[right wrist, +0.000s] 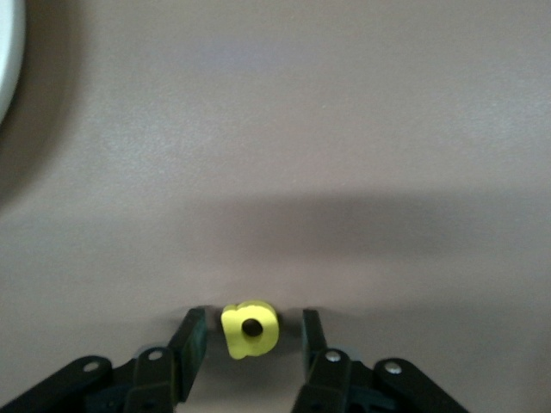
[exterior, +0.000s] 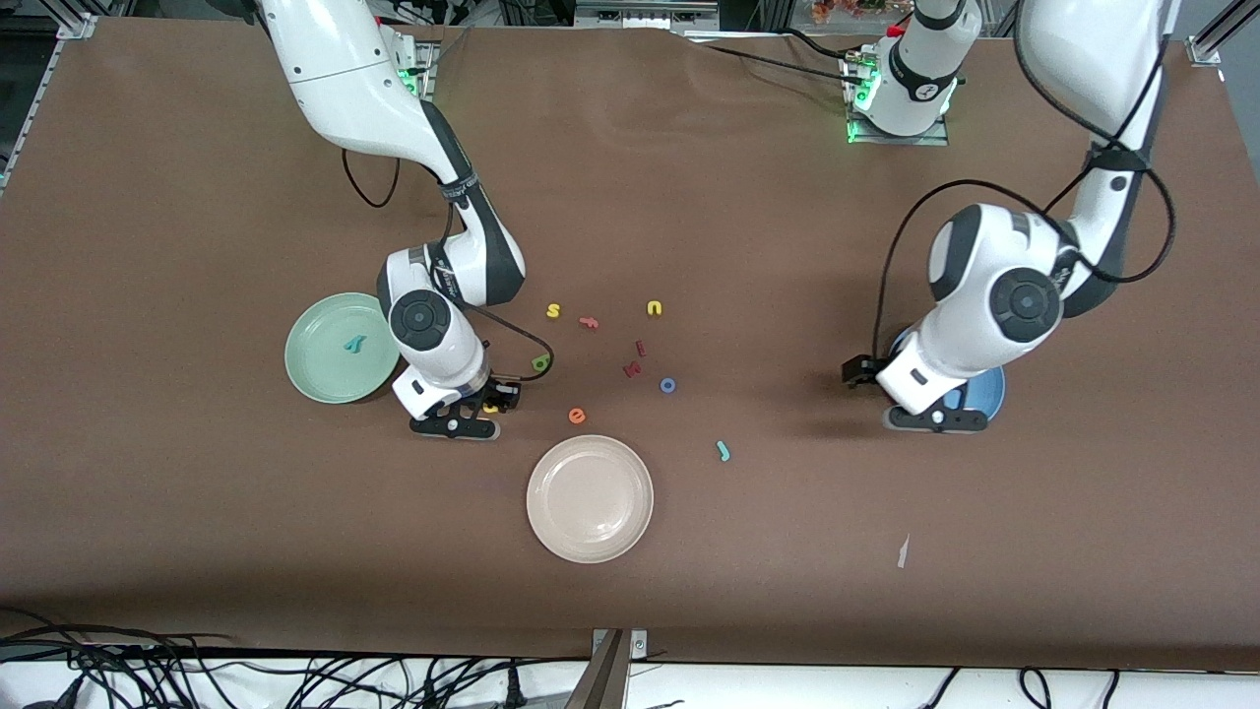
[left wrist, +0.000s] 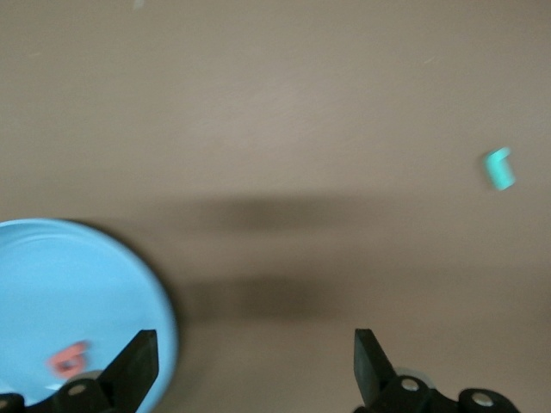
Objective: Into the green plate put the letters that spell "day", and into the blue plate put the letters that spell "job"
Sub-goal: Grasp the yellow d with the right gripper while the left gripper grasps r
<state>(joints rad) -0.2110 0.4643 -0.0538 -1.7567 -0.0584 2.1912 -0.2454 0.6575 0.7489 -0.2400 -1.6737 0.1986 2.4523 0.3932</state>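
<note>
1. We are seeing the right gripper (right wrist: 250,340) sitting low over the brown table (exterior: 197,542), just beside the round pale mint-green plate (exterior: 315,369), on the side toward the left arm's end.
2. Its fingers (right wrist: 188,344) are standing partly open, and the small yellow foam "a" (right wrist: 250,329) is lying in the gap between them; we are seeing a sliver of space on each side, so nothing is gripped.
3. We are finding the teal foam "y" (exterior: 353,345) lying in the green plate, and the olive-green foam "d" (exterior: 540,363) lying on the table near the right gripper.
4. The left gripper (left wrist: 254,370) is hanging over the rim of the round medium-blue plate (left wrist: 52,284), its fingers (left wrist: 138,366) spread wide and holding nothing.
5. The salmon-pink foam "b" (left wrist: 69,360) is lying in the blue plate, close to one fingertip.
6. The teal hooked foam "j" (exterior: 723,451) and the blue foam ring "o" (exterior: 667,385) are lying on the table between the two arms, well apart from both grippers.
7. Among the readable letters, we are making out a yellow "s" (exterior: 553,311), a yellow "u" (exterior: 655,308) and an orange "e" (exterior: 577,416), the last near the round beige-white plate (exterior: 590,498).
</note>
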